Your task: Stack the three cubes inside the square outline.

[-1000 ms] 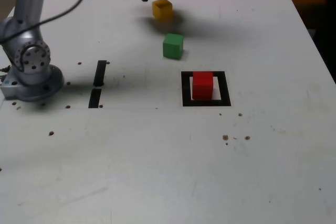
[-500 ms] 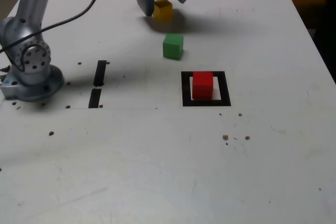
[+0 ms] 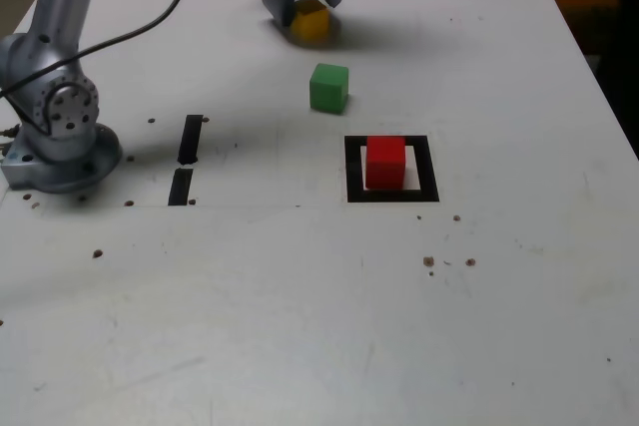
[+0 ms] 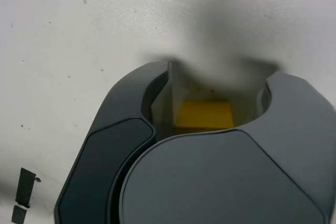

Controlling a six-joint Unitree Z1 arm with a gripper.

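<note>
The yellow cube (image 3: 312, 23) sits on the white table at the back, with my gripper (image 3: 304, 7) lowered over it and open, one jaw on each side. In the wrist view the yellow cube (image 4: 205, 115) lies between the jaws of the gripper (image 4: 215, 85) with a gap on both sides. The green cube (image 3: 328, 87) stands alone, nearer than the yellow one. The red cube (image 3: 385, 162) stands inside the square outline (image 3: 392, 196), towards the exterior view's right.
The arm's base (image 3: 58, 122) stands at the exterior view's left, and its cable (image 3: 150, 9) runs over the table. Two short black strips (image 3: 190, 139) lie between the base and the square. Small dark specks (image 3: 429, 261) dot the table. The table edge (image 3: 599, 77) runs along the right.
The gripper has come down from above the table and now straddles the yellow cube. The cubes have not moved.
</note>
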